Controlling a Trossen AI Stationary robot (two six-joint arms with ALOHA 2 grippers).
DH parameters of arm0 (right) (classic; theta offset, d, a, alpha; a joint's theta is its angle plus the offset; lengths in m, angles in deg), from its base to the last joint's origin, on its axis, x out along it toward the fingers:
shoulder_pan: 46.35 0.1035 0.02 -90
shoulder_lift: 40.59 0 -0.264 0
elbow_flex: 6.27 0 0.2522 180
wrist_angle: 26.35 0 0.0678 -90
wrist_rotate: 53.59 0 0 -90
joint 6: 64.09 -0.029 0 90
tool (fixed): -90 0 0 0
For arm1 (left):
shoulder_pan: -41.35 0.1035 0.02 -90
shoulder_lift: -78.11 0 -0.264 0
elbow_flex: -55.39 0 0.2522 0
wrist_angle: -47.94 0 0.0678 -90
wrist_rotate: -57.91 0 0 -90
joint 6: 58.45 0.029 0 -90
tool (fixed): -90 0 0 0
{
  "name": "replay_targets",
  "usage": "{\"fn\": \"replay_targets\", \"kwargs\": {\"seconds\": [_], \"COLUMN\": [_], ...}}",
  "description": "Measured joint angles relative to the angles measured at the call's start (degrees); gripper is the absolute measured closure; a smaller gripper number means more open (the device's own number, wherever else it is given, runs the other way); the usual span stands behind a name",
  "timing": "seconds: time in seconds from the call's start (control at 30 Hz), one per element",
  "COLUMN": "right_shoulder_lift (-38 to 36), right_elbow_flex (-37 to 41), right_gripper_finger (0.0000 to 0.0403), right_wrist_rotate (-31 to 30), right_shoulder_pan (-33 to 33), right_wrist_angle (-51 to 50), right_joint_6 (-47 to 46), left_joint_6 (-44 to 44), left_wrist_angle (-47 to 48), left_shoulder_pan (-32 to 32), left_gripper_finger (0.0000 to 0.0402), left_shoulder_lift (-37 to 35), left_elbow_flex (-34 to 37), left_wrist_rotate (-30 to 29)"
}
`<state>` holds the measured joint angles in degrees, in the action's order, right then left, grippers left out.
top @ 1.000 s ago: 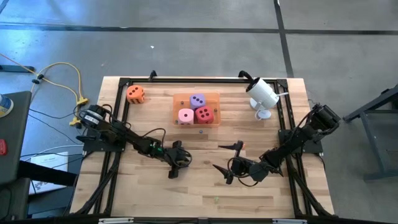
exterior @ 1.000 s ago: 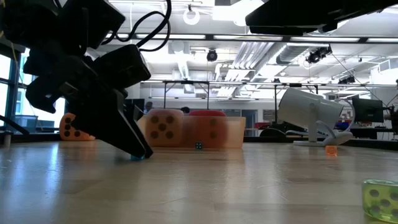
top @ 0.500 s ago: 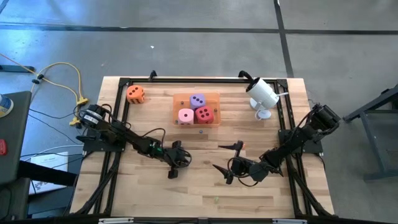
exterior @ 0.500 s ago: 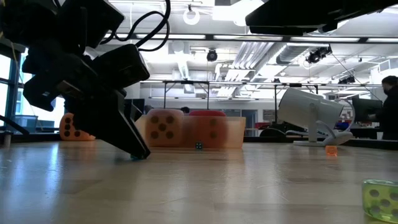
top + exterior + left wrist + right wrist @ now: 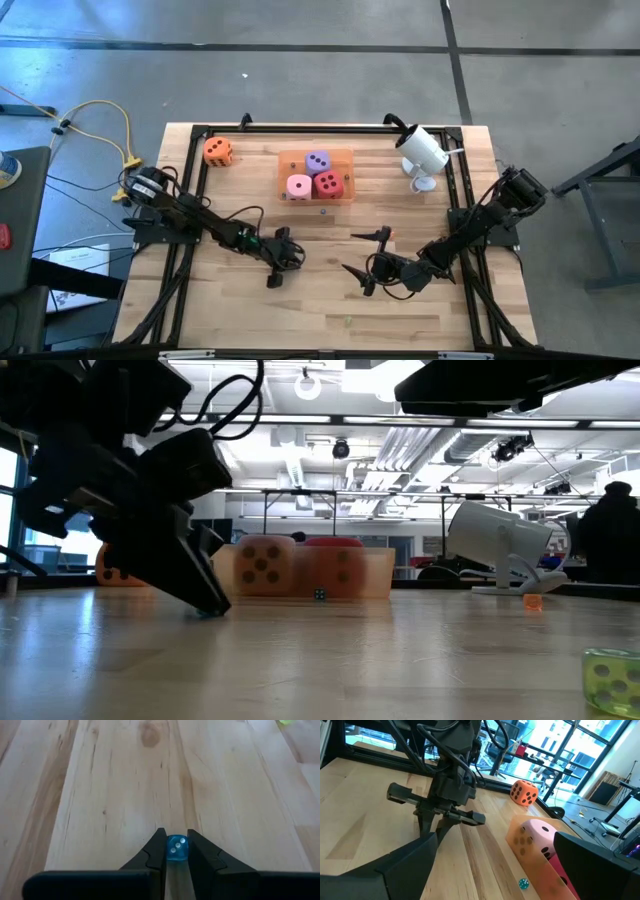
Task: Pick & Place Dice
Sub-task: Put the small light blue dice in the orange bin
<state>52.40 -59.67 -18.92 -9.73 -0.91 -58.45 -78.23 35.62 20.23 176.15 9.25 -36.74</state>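
Note:
Pink (image 5: 299, 185), purple (image 5: 318, 161) and red (image 5: 327, 183) foam dice sit inside the translucent orange tray (image 5: 343, 156). The orange die (image 5: 218, 151) rests on the table near the far left corner. My left gripper (image 5: 274, 277) is low over the table's middle, near of the tray, shut on a small blue translucent die (image 5: 176, 849). It shows in the low view (image 5: 212, 606) with its tips at the wood. My right gripper (image 5: 365, 255) hovers open to the right of it, touching nothing. My left gripper pinches the small blue die's two opposite sides (image 5: 170, 851) between its fingertips (image 5: 159, 845), only at their free ends. The fingers slant down from the table's far left. The die is at the table top; whether it is lifted clear cannot be told.
A white camera-like device (image 5: 422, 150) stands at the far right. Small dice lie loose: a teal one (image 5: 322, 211) just near of the tray, a green one (image 5: 348, 321) by the near edge, an orange one (image 5: 532, 601) to the right. A black frame (image 5: 203, 131) borders the table.
My left gripper has closed on the blue die, staying low and almost in place. The right arm has kept still.

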Motion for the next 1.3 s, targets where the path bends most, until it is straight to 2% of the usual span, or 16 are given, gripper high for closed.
{"fn": "replay_targets", "kwargs": {"seconds": [0.2,0.5,0.77,0.9,1.0,1.2,1.3], "right_shoulder_lift": [0.01,0.02,0.02,0.01,0.02,0.02,0.02], "right_elbow_flex": [0.0,0.0,0.0,0.0,0.01,0.02,0.02], "right_gripper_finger": [0.001,0.001,0.001,0.001,0.001,0.001,0.001], "right_wrist_rotate": [0.0,-0.02,-0.02,-0.02,-0.02,0.0,-0.02], "right_shoulder_pan": [0.0,-0.02,-0.02,-0.02,-0.02,-0.02,-0.04], "right_wrist_angle": [-0.02,-0.03,-0.02,-0.01,-0.02,-0.02,-0.01], "right_joint_6": [0.01,0.0,0.0,0.0,-0.01,-0.01,-0.01], "left_joint_6": [0.73,3.35,13.74,14.45,12.78,5.06,1.31], "left_wrist_angle": [4.67,3.1,1.7,1.61,1.63,4.65,7.18], "left_shoulder_pan": [0.9,1.14,2.91,9.11,16.17,31.72,38.03], "left_gripper_finger": [0.0359,0.0359,0.0355,0.0355,0.0355,0.0354,0.0354], "left_shoulder_lift": [-4.35,-12.78,-21.62,-24.44,-25.2,-24.7,-23.95], "left_elbow_flex": [0.19,0.1,0.04,0.0,-0.04,-0.09,-0.13], "left_wrist_rotate": [-0.29,-1.44,-15.78,-16.66,-16.66,-16.45,-14.08]}}
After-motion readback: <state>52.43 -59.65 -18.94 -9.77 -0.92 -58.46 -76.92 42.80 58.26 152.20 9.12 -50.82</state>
